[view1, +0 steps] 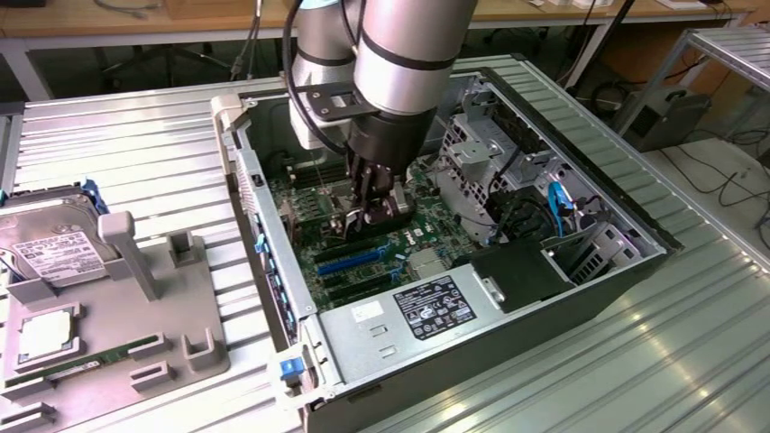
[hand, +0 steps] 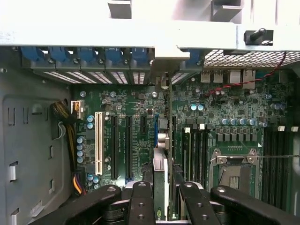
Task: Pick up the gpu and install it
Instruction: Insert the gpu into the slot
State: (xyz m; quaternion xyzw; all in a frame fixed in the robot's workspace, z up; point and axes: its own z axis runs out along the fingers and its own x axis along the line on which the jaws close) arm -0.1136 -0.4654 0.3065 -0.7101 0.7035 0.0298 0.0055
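The claw (view1: pixel 371 215) reaches down into the open computer case (view1: pixel 247 180), which lies on its side on the ribbed metal counter (view1: pixel 144 144). Its 2 fingers (hand: pixel 140 202) are clamped on the gpu (hand: pixel 161 165), one on each flat face. The card stands on edge just over the motherboard (hand: pixel 225 112). Its long axis runs parallel to the black expansion slots (hand: pixel 114 140), with its far end toward the case's rear wall and the blue slot latches (hand: pixel 117 57). A hard drive (view1: pixel 54 253) sits in a grey holder (view1: pixel 180 347) at the exterior view's left.
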